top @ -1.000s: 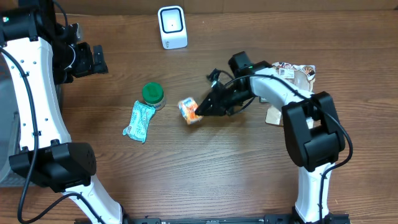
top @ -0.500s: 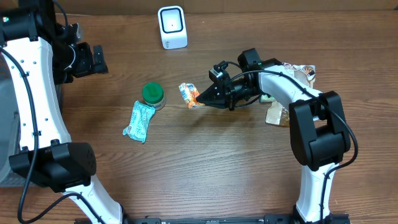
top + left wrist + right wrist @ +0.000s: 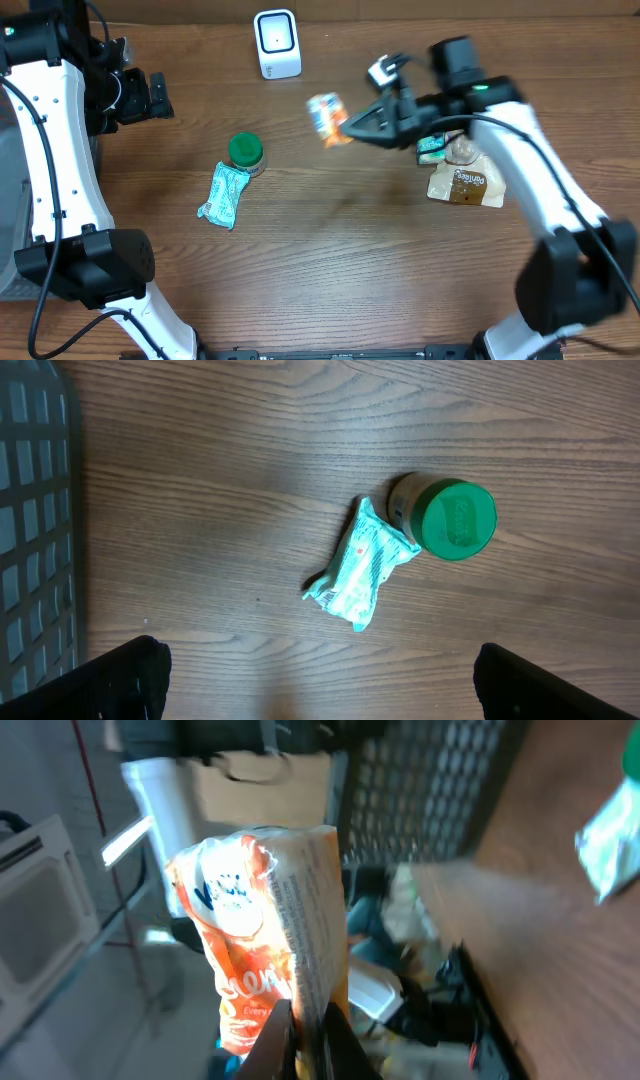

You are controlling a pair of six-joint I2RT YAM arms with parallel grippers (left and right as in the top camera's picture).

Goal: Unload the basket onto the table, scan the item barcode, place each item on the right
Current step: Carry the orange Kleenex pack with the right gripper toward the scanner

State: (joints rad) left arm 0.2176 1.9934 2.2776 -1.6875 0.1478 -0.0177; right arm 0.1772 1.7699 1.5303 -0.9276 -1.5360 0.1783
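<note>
Upper centre of the overhead frame: we see the right hand clamped on an orange snack packet, held above the bench, below and right of the white scanner. At upper left the left hand is spread wide. A green-lidded jar and teal pouch sit left of centre.

The jar sits just behind the teal pouch (they touch), scanner farther back, bag right.

The orange pouch looks glossy plastic; the table, matt grained wood.
</note>
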